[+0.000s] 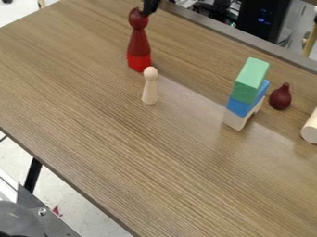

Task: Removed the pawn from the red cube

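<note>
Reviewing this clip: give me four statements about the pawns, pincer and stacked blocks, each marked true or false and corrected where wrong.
1. The dark red pawn stands on the red cube. True.
2. The pale pawn lies on its side. False: it stands upright.
3. The pincer is at the dark red pawn's head. True.
4. The blue block tops the green block. False: green is on top.

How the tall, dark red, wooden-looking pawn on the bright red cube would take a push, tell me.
The pawn would probably tip, being tall on a small cube. Its smooth, solid-looking body seems stiff. Knocked flat, it might roll on its rounded sides.
</note>
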Controlling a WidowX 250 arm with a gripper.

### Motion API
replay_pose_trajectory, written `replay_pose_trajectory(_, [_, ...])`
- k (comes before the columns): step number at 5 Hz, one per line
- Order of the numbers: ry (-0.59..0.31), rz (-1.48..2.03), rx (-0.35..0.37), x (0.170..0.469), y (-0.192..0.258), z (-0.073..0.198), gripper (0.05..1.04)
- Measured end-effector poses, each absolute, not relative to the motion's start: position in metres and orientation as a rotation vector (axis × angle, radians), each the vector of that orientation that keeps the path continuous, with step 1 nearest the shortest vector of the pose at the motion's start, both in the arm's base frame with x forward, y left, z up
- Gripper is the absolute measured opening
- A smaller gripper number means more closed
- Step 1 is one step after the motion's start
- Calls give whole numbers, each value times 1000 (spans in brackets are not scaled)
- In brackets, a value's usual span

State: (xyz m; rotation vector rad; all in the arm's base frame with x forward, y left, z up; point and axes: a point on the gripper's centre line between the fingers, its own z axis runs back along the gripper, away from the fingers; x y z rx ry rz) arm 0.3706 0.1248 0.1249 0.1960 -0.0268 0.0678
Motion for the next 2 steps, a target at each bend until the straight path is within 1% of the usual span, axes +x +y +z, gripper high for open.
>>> replay_pose_trajectory(1, [-6, 65, 177, 369, 126, 128, 999])
replay_pose_trajectory(2, [21, 37, 140, 373, 125, 126, 999])
